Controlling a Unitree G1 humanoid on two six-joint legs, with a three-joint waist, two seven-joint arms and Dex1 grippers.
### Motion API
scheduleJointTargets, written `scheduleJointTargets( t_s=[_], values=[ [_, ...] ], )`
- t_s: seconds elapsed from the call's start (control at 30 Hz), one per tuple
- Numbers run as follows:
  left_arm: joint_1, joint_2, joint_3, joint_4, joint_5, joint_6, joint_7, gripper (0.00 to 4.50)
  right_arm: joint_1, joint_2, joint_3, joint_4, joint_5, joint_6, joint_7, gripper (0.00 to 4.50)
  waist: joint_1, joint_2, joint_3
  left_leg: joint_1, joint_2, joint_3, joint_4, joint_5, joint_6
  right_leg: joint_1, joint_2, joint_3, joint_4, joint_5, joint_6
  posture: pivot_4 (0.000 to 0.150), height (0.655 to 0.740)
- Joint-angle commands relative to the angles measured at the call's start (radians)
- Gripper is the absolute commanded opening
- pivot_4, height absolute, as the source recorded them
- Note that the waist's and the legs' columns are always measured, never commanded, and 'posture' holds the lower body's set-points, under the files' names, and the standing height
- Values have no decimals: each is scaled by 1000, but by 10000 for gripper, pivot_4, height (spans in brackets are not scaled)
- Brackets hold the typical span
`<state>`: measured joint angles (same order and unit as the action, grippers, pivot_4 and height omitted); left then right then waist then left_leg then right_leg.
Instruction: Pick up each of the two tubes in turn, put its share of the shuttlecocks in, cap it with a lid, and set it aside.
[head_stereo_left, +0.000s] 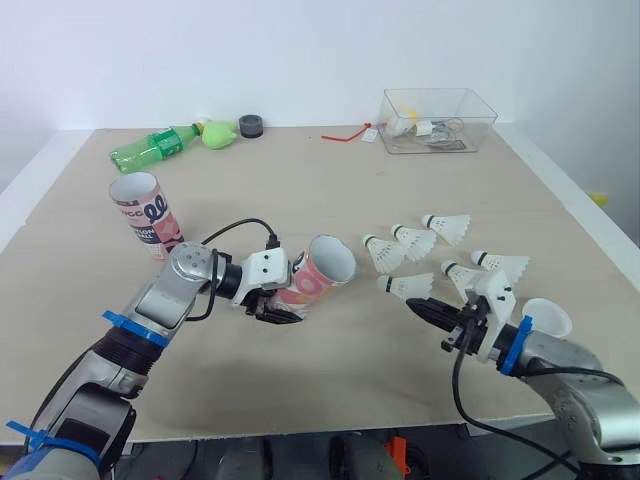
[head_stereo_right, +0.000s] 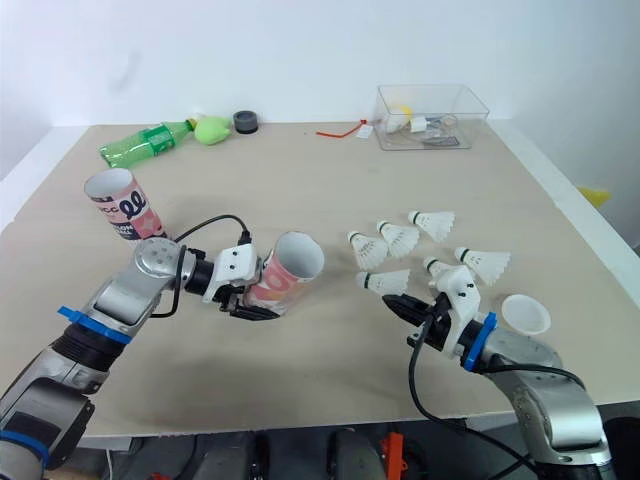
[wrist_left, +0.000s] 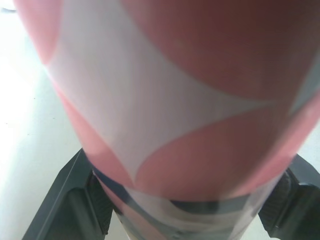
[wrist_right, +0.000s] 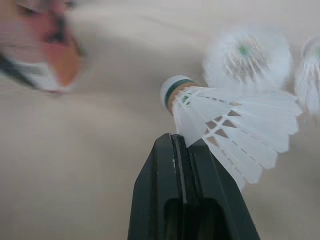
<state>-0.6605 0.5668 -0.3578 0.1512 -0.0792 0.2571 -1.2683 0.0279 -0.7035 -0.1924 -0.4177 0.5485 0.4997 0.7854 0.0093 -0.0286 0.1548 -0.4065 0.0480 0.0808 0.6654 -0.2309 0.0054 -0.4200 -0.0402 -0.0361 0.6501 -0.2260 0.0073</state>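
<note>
I'm looking down over a pale beige surface (head_stereo_left: 300, 195) that runs back to a plain white wall (head_stereo_left: 300, 50). Along its far edge lie a green bottle (head_stereo_left: 155, 148) on its side, a yellow-green lump (head_stereo_left: 218, 133) beside it, a small dark round piece (head_stereo_left: 251, 125), a thin red strip (head_stereo_left: 345, 135) and a clear plastic box (head_stereo_left: 478, 135) with odds and ends inside.

The second tube (head_stereo_left: 145, 212) stands upright near my left edge. Six shuttlecocks are scattered right of centre, and a white lid (head_stereo_left: 547, 317) rests near the right edge, just beside my right forearm.

My left arm reaches in low with the elbow bent. Its end effector (head_stereo_left: 278, 308) is clamped around the lower part of the pink tube (head_stereo_left: 320, 275), which is tilted with its open mouth up and turned toward the shuttlecocks. In the left wrist view a black finger (wrist_left: 65, 210) sits on each side of the tube wall.

My right arm lies low along the near right. Its end effector (wrist_right: 175, 142) has the fingers pressed together on the feather skirt of the nearest shuttlecock (wrist_right: 225, 120), which they hold on its side.
</note>
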Motion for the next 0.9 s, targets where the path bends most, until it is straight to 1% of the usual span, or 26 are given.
scheduleJointTargets(
  t_s=[0.03,0.1,0.2,0.3,0.37,0.53,0.63,0.9],
  values=[
    [-19,5,0,65,9,-3,-17,30300,-92,-97,-110,-86,62,-56,98,623,-1,0,0,0,0,0,0,0,0,0,0,0,0,0,0,1500,7400],
    [-34,1,2,87,-4,-1,-39,30300,-160,-156,-118,-75,47,-98,149,623,-2,0,0,0,0,0,1,0,0,0,1,1,0,1,0,1500,7400],
    [-63,-4,-1,118,-8,0,-63,30300,-283,-226,-92,-25,-10,-180,206,623,-2,-1,0,1,0,-1,2,0,0,0,2,1,0,1,-2,1500,7400],
    [-90,-5,-3,129,-16,15,-94,30300,-390,-262,-42,17,-59,-252,263,623,-1,-1,1,0,1,-1,1,0,0,0,3,0,0,1,-2,1500,7400],
    [-108,-4,0,120,-26,35,-117,30300,-470,-275,28,37,-112,-323,315,623,-3,-1,1,-1,1,-1,1,0,0,-2,4,1,0,1,-2,1500,7400],
    [-117,-7,8,91,-40,70,-137,30300,-597,-251,171,94,-196,-399,391,623,-2,-1,1,-3,2,-1,1,-1,2,-4,5,1,0,0,-4,1500,7400],
    [-109,-8,7,73,-40,80,-133,30300,-664,-226,231,140,-238,-444,418,623,-2,0,1,-3,2,0,1,-2,4,-4,5,2,0,-1,-4,1500,7400],
    [-89,-4,14,34,-38,105,-115,30300,-810,-160,324,256,-315,-579,496,623,-2,0,2,-4,2,0,1,-3,4,-5,4,2,0,-1,-3,1500,7400]
  ],
)
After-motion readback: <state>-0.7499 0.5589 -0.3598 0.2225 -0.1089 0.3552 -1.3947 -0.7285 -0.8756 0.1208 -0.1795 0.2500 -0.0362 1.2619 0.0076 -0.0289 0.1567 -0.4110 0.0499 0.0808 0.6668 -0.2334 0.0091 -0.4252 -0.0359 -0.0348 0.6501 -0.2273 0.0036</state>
